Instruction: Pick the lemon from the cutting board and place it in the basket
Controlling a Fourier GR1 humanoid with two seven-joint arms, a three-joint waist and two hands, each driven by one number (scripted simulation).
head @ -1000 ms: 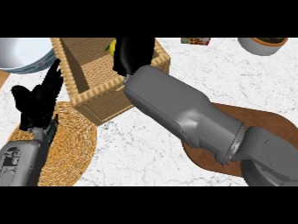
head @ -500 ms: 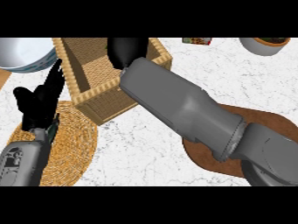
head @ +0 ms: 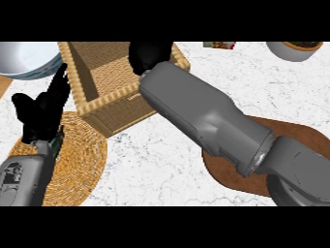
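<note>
One hand (head: 150, 54) over basket (head: 117, 104)

The right hand (head: 150, 55) sits over the basket (head: 110, 104) and covers part of its inside; its fingers cannot be made out, and no lemon shows. The right forearm (head: 210, 121) hides much of the brown cutting board (head: 296, 133). The top edge cuts off the white bowl (head: 21, 60), a small pot (head: 296, 50) and a colourful packet (head: 219, 45).
</note>
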